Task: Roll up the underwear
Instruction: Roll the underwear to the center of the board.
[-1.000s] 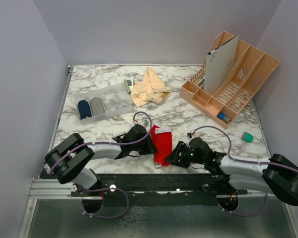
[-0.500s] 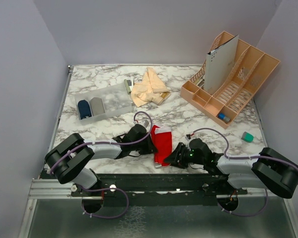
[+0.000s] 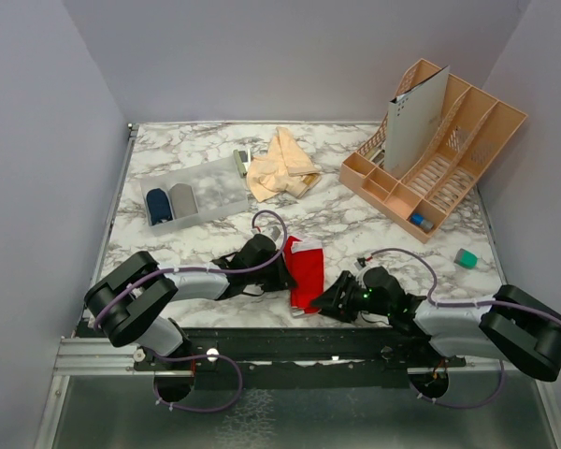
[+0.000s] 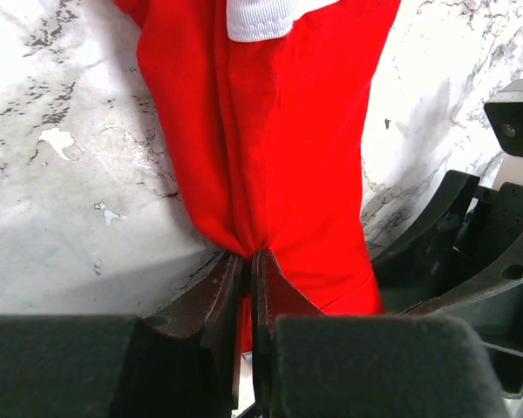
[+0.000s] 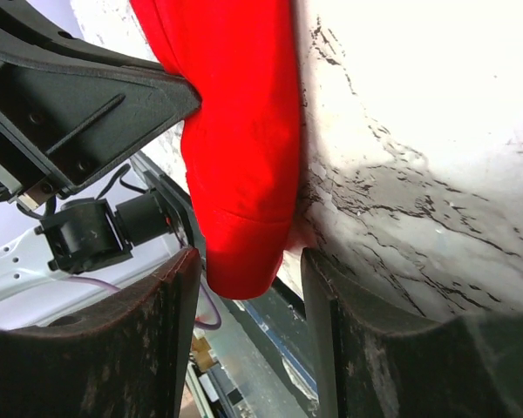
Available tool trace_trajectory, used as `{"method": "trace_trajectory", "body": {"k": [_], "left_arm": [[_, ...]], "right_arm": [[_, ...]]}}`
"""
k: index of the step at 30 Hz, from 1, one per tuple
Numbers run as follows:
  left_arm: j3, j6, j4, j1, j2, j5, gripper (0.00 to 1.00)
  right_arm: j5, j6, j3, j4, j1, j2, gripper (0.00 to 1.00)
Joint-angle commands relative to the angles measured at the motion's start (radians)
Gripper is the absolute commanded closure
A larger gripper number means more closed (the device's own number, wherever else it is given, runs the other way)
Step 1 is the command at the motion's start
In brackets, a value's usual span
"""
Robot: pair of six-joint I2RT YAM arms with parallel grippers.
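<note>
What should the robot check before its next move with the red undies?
1. Left gripper shut on the red underwear: ok, pinching a fold.
2. Right gripper open around the cloth's near end: ok.
3. Underwear folded into a narrow strip: ok.
4. Rolling started: not ok, it lies as a long strip.
5. Near end fully on the table: ok, it sits just short of the edge.
6. Peach underwear clear of both arms: ok, far back.

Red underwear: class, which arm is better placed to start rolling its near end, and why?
Right, probably. The right pincer is open, straddling the near end of the red underwear. The left pincer is shut on a fold of the cloth, so it serves better as the anchor.
</note>
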State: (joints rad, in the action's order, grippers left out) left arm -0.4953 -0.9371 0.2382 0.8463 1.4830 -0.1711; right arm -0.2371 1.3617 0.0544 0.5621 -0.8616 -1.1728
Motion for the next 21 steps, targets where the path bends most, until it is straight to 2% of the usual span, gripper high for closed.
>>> {"method": "trace_trajectory", "body": {"k": [1, 5, 8, 10, 18, 21], "left_arm": [[0.036, 0.038, -0.096, 0.0, 0.022, 0.019, 0.94], [0.028, 0.041, -0.096, 0.001, 0.025, 0.014, 0.94], [0.028, 0.041, -0.096, 0.001, 0.023, 0.013, 0.94], [0.03, 0.041, -0.092, 0.001, 0.025, 0.013, 0.94], [0.027, 0.039, -0.086, 0.0, 0.033, 0.007, 0.95], [0.027, 0.036, -0.089, 0.0, 0.032, 0.01, 0.95]], "right_arm": [[0.041, 0.048, -0.026, -0.016, 0.006, 0.028, 0.47], [0.086, 0.071, -0.022, -0.072, 0.007, 0.065, 0.48], [0.089, 0.088, -0.035, -0.053, 0.012, 0.076, 0.53], [0.083, 0.087, -0.027, -0.053, 0.013, 0.066, 0.57], [0.026, 0.064, -0.01, -0.001, 0.012, -0.009, 0.56], [0.014, 0.057, -0.013, 0.017, 0.013, -0.028, 0.62]]}}
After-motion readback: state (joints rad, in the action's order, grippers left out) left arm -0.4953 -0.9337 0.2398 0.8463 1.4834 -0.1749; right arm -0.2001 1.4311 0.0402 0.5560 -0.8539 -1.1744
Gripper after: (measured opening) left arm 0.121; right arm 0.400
